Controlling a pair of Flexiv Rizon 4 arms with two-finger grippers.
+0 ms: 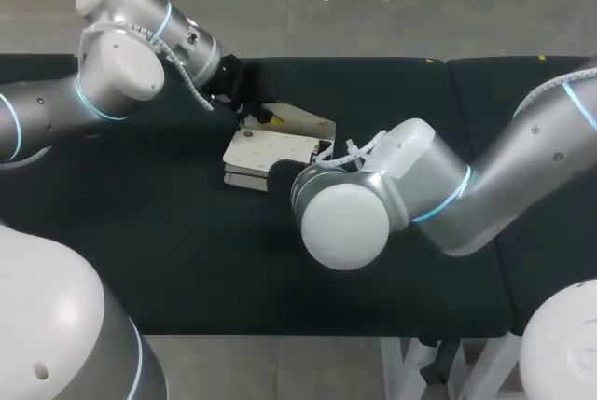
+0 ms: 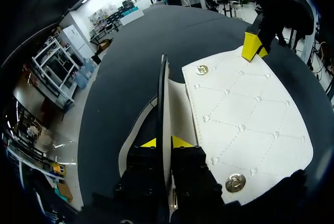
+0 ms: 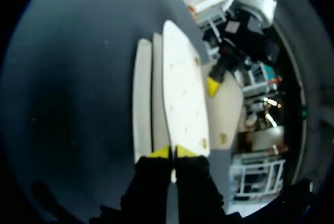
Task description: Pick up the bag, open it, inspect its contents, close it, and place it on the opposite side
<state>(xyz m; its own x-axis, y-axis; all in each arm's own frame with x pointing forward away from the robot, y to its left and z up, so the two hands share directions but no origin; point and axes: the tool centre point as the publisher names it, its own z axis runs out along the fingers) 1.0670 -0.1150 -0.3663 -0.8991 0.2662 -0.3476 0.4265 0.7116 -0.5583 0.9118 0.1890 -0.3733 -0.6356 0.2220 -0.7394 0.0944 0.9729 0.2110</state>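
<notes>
A white quilted bag point(image 1: 266, 150) lies mid-table with its flap point(image 1: 306, 123) lifted toward the back. My left gripper point(image 1: 262, 115) is at the bag's far edge. In the left wrist view its tips point(image 2: 164, 142) are shut on a thin panel edge point(image 2: 163, 93), seen edge-on beside the quilted face point(image 2: 245, 125) with metal snaps. My right gripper point(image 1: 282, 174) is at the bag's right edge, largely hidden by its wrist. In the right wrist view its tips point(image 3: 172, 152) pinch the white panel point(image 3: 180, 93). Each wrist view shows the other gripper's yellow tip at the opposite end.
The dark table point(image 1: 159, 232) stretches bare to the left and front of the bag. A seam point(image 1: 451, 120) splits off a second dark section on the right, where my right arm point(image 1: 504, 176) crosses.
</notes>
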